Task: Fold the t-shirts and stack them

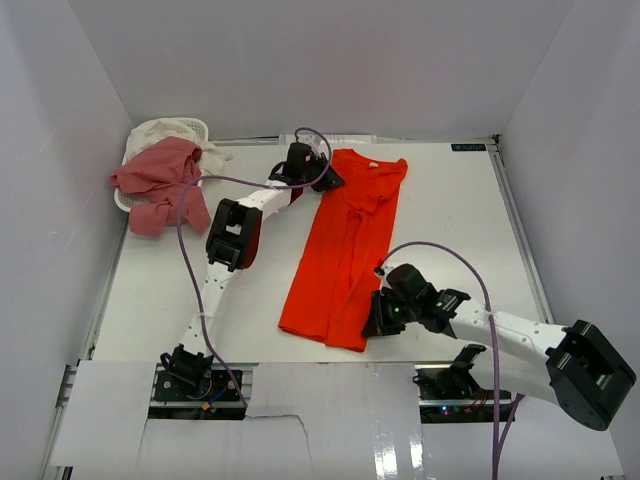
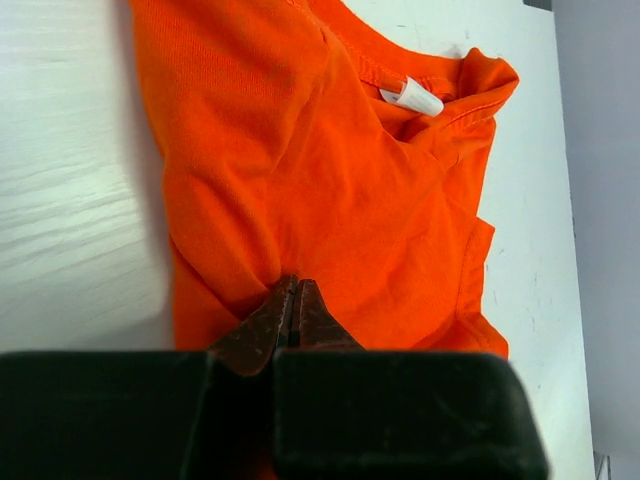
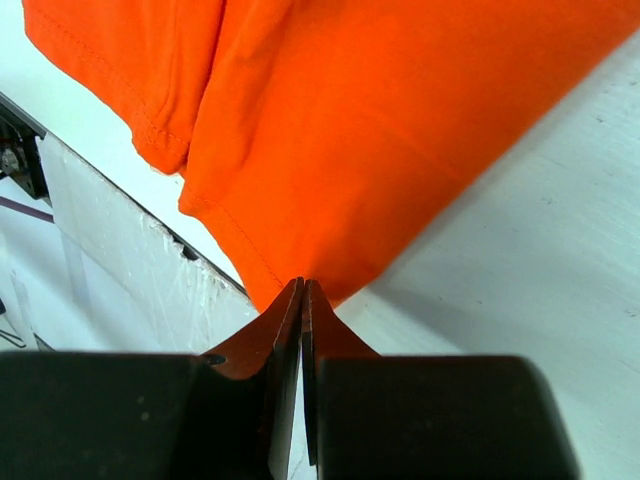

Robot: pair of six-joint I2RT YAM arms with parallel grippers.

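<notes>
Soft orange-red t-shirt [image 1: 345, 240] lies mid-desk [image 1: 450, 230], a long wrinkled strip. Left end effector [image 2: 293, 292] clenched on its shoulder fabric, right end effector [image 3: 302, 290] clenched on the stitched hem corner. Pink t-shirt [image 1: 160, 180] and cream t-shirt [image 1: 165, 130] are heaped far left, hiding most of the plastic basket [image 1: 204, 126].

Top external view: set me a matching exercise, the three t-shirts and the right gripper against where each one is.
1 orange t-shirt
2 pink t-shirt
3 cream t-shirt
4 right gripper

A draped over the basket's rim
B shut on the orange hem corner
C stretched lengthwise on the table
D in the basket, under another shirt

Pairs: 1-C, 2-A, 3-D, 4-B
</notes>
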